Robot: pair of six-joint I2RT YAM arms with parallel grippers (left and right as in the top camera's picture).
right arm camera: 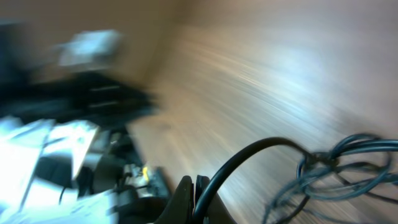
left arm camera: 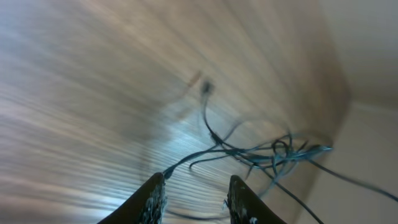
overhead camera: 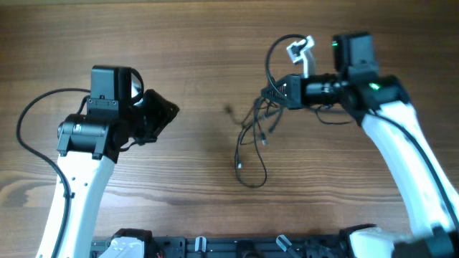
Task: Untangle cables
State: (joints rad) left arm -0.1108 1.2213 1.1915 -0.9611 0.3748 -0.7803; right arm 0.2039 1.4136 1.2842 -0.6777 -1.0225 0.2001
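Observation:
The cables (overhead camera: 252, 132) are thin black cords. They are bunched at my right gripper (overhead camera: 271, 93) and trail down to a loose loop near the table's middle. In the right wrist view that gripper (right arm camera: 194, 194) is shut. A black strand (right arm camera: 249, 155) arcs from beside its fingertips to the tangled bunch (right arm camera: 348, 165). My left gripper (overhead camera: 168, 113) stands well to the left of the cords. Seen from the left wrist, it (left arm camera: 196, 199) is open with nothing between the fingers. The tangle (left arm camera: 273, 152) lies ahead of it, and one plug end (left arm camera: 206, 87) hangs further off.
The wooden table (overhead camera: 201, 43) lies beneath everything. A black loop (overhead camera: 276, 46) rises from the bunch toward a white piece (overhead camera: 301, 50) on the right arm. The left arm's own thick cable (overhead camera: 29, 115) curves out at far left. Dark fixtures (overhead camera: 215, 247) line the near edge.

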